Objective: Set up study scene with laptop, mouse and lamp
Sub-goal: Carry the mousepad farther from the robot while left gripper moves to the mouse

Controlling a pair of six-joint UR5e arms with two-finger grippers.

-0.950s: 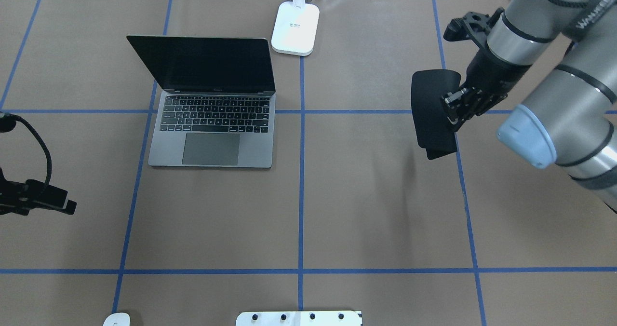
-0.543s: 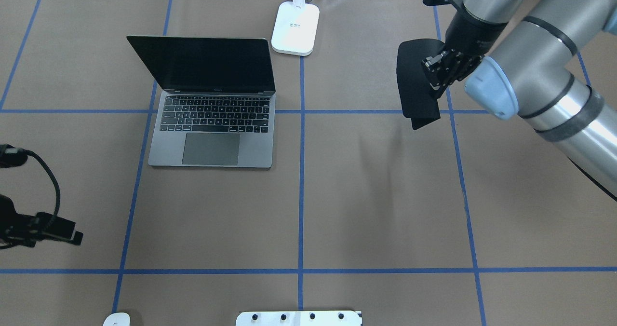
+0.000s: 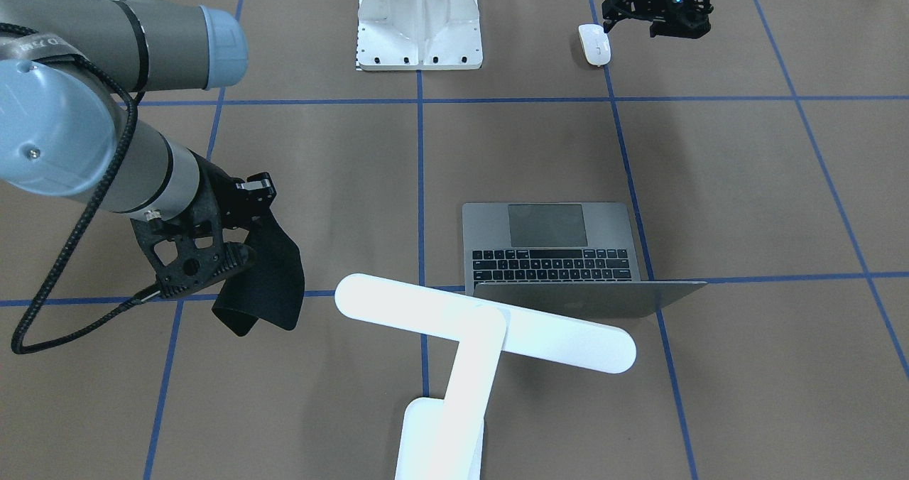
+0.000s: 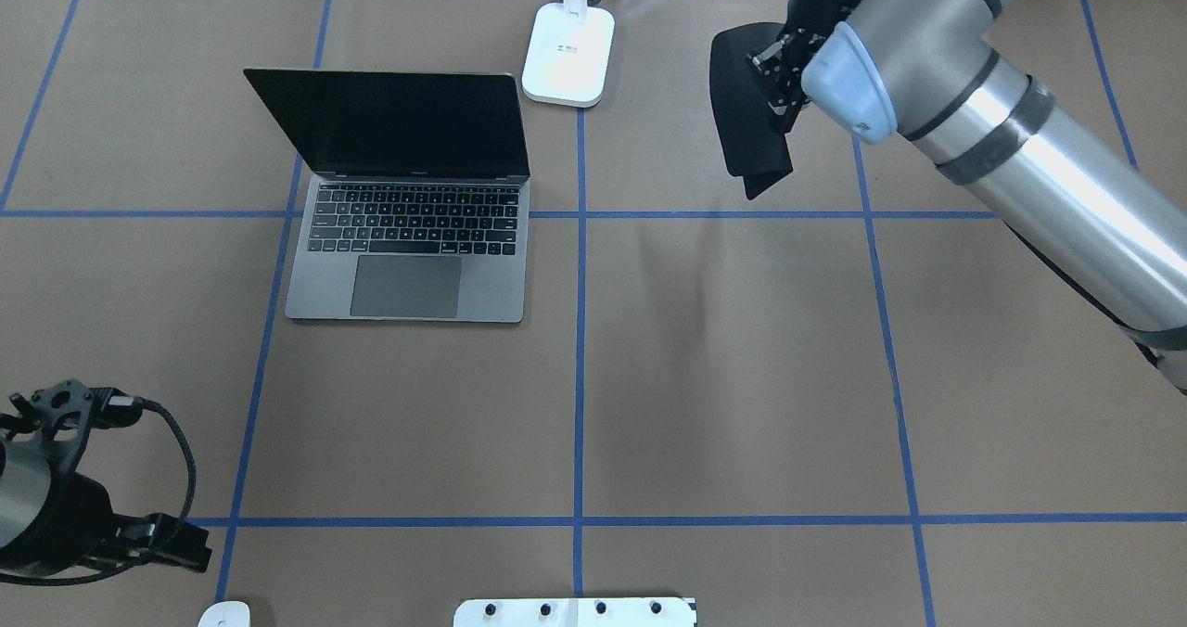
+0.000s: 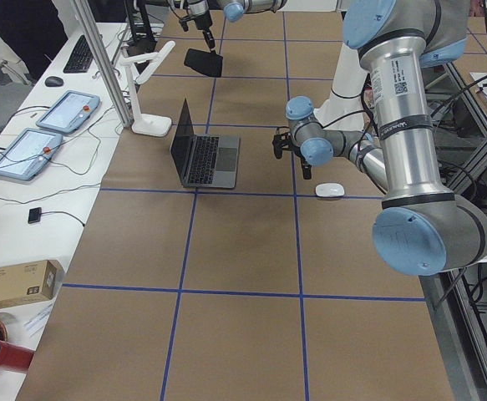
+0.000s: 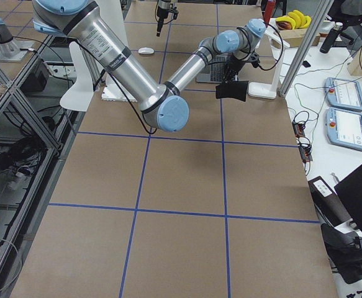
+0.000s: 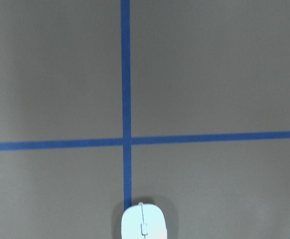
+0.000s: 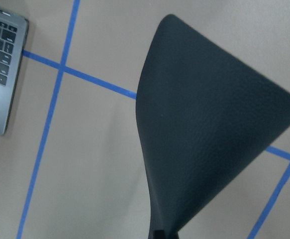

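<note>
Over the last second the right gripper has been swinging away from the table's right half toward the far edge. It is clamped on one edge of a thin, floppy black pad, which is hanging clear of the brown paper-covered table. The pad is now nearing the white desk lamp, though still apart from its small rectangular base, and well right of the open space-grey metal laptop. This probably means the pad is being brought to a spot beside the laptop, ready for the mouse.

Meanwhile the left gripper has been pulling back toward the robot's near edge. It is now hovering just beside the small glossy white mouse, which is lying on the table at that edge. In the left wrist view the mouse is sitting at the bottom centre, so the gripper seems nearly lined up but not touching. Its fingers are parted.
</note>
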